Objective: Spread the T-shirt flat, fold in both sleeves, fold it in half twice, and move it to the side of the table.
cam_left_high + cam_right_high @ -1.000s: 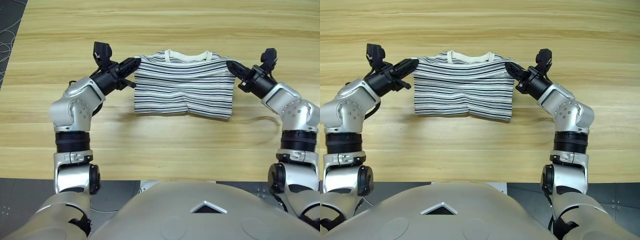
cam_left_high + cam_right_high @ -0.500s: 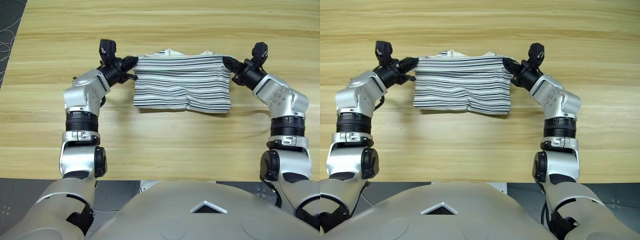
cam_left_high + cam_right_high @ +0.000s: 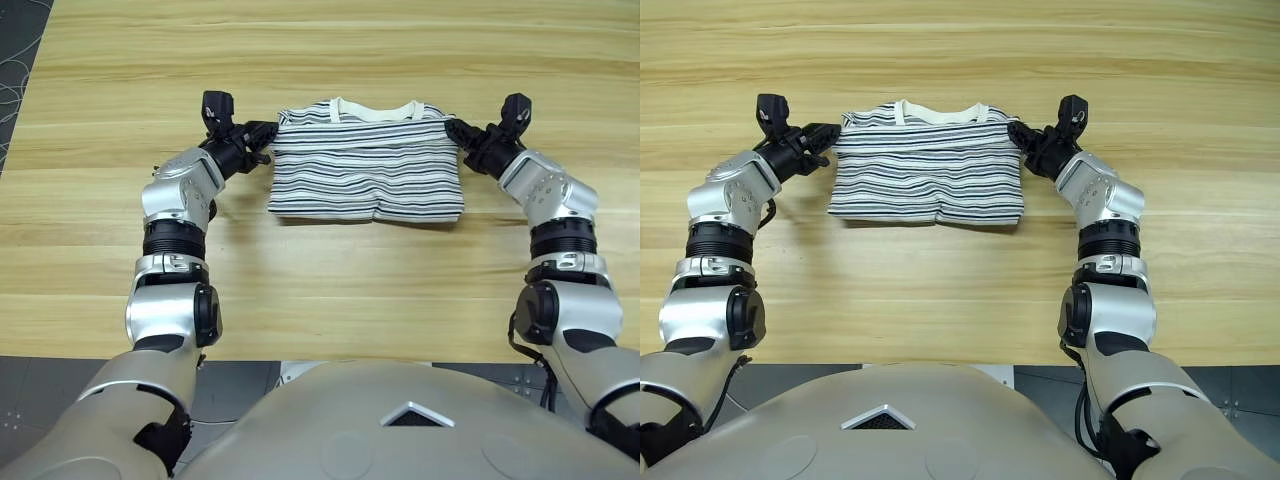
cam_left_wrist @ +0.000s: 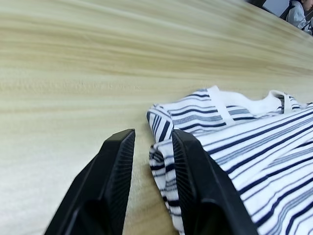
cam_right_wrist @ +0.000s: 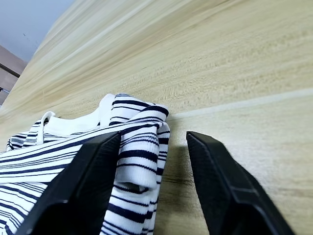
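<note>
The striped T-shirt (image 3: 365,170) lies folded into a compact rectangle on the wooden table (image 3: 320,60), collar on the far side. My left gripper (image 3: 262,135) sits low at the shirt's far left corner, open, with the fabric edge (image 4: 161,161) loose in the narrow gap between its fingers. My right gripper (image 3: 457,131) sits at the far right corner, open wide. The shirt's corner (image 5: 142,132) rests between its fingers without being pinched.
Bare wood surrounds the shirt on all sides. The table's left edge (image 3: 40,60) borders dark floor, and its near edge (image 3: 320,358) runs beneath the arms.
Both arms lowered the shirt's held far edge down to the table. The shirt now lies flat, and both grippers have opened and let go of the corners.
</note>
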You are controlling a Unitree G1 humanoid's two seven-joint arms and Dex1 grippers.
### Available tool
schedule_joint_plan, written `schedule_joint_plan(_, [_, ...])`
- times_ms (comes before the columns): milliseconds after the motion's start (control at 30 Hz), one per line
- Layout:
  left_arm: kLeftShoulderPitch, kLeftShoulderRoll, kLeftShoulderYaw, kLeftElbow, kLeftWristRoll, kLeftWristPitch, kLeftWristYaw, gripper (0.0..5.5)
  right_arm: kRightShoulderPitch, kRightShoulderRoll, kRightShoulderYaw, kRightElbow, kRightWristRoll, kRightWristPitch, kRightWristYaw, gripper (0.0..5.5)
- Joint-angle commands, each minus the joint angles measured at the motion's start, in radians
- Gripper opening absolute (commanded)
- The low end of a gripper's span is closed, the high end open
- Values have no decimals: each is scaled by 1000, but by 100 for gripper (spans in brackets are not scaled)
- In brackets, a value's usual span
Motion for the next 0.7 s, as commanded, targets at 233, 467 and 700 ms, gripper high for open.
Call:
schedule_joint_plan(233, [-90, -3, 187, 71, -48, -221, 113, 140, -37, 8, -97, -4, -23, -260, -16, 431])
schedule_joint_plan(467, [101, -53, -28, -353, -32, -174, -105, 140, 110, 68, 116, -422, -152, -388, 36, 449])
schedule_joint_plan(700, [437, -16, -293, -735, -32, -50, -286, 140, 333, 72, 321, -667, -181, -196, 85, 449])
